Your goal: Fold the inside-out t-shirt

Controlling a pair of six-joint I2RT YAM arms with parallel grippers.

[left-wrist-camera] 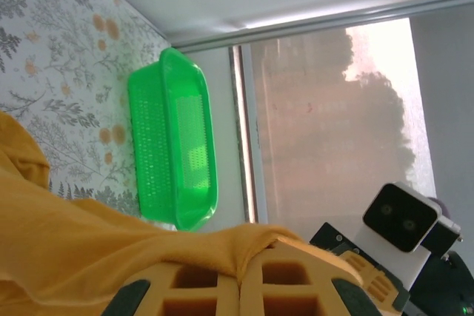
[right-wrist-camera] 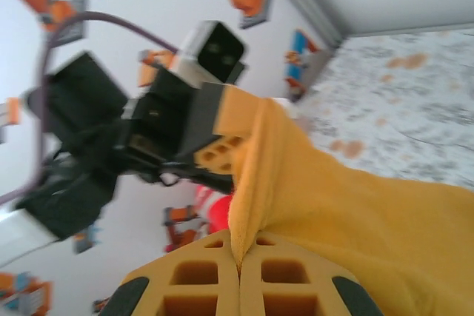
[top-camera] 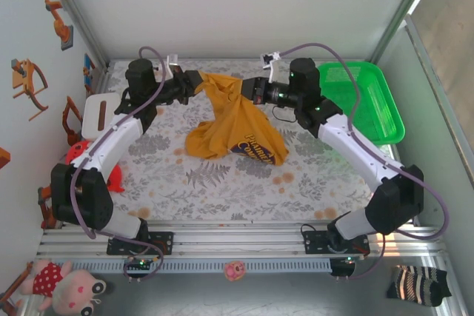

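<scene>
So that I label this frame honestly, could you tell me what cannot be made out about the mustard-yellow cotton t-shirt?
Top view: the dark lettering on the mustard-yellow cotton t-shirt is too small and folded under to read.
Top view: collar and sleeves are lost in bunched cloth.
Left wrist view: the bottom edge cuts off the left tool, shut on the cloth.
Right wrist view: blur smears the cloth beyond the right tool.

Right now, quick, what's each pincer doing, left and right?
Left pincer: shut on the t-shirt, holding it up off the table.
Right pincer: shut on the same t-shirt.
</scene>
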